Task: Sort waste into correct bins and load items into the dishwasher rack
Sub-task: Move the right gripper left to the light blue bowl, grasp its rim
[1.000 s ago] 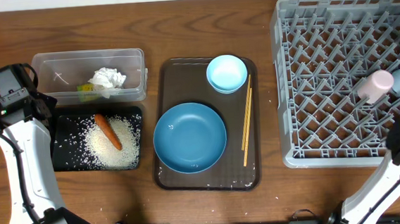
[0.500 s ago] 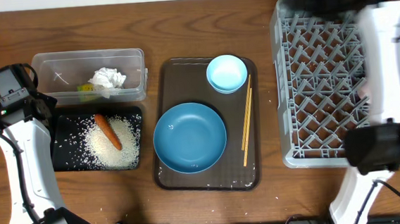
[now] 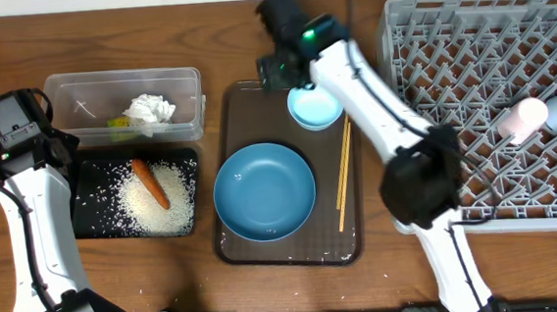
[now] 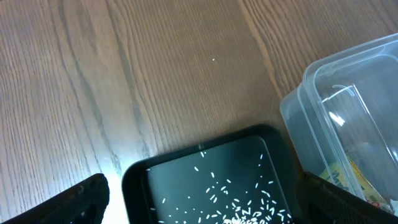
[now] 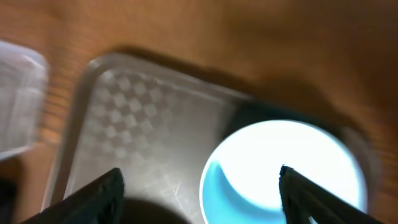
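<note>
Right gripper (image 5: 199, 190): fingers spread wide, hovering over the brown serving tray's (image 5: 124, 124) corner.
Light-blue cup (image 5: 286, 168): right beneath, closer to the right finger; view blurred.
Left gripper (image 4: 202, 190): also spread, nothing between the fingers.
Black tray (image 4: 134, 177): under the left gripper, rice grains (image 4: 242, 199) scattered inside.
Clear box (image 4: 323, 106): just beyond its right finger.
Dark-blue dish (image 3: 264, 191), chopsticks (image 3: 342, 171): near the right gripper, on the serving tray.

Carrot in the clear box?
No, the carrot lies on the rice in the black tray.
</note>
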Action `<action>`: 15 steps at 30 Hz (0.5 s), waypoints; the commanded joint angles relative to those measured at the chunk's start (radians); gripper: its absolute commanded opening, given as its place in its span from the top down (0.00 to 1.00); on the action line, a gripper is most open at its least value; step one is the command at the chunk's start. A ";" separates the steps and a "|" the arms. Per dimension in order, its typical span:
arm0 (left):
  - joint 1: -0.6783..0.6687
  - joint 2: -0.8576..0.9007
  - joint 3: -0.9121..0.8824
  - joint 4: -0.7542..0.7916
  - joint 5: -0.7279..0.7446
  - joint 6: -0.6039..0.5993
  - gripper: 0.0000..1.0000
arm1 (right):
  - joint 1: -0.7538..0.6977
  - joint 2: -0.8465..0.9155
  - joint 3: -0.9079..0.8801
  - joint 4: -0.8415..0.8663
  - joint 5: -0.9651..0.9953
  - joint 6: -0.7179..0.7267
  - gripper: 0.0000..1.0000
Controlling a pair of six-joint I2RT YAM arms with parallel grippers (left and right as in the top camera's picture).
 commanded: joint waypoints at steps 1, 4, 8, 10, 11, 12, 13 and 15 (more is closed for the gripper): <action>0.004 -0.002 0.000 -0.003 -0.019 -0.016 0.03 | 0.010 0.039 0.001 -0.005 0.055 0.064 0.28; 0.004 -0.002 0.000 -0.003 -0.018 -0.016 0.03 | 0.011 0.067 0.001 -0.022 0.042 0.078 0.32; 0.004 -0.002 0.000 -0.003 -0.018 -0.016 0.03 | 0.011 0.090 0.001 -0.043 0.027 0.079 0.44; 0.004 -0.002 0.000 -0.003 -0.018 -0.016 0.03 | 0.011 0.101 0.001 -0.049 0.025 0.082 0.52; 0.004 -0.002 0.000 -0.003 -0.018 -0.016 0.03 | 0.011 0.102 0.001 -0.053 0.025 0.086 0.58; 0.004 -0.002 0.000 -0.003 -0.018 -0.016 0.03 | 0.011 0.104 0.001 -0.057 0.025 0.097 0.62; 0.004 -0.002 0.000 -0.003 -0.019 -0.016 0.03 | 0.011 0.104 0.001 -0.058 0.025 0.100 0.65; 0.004 -0.002 0.000 -0.003 -0.018 -0.016 0.03 | 0.011 0.104 0.001 -0.060 0.024 0.100 0.67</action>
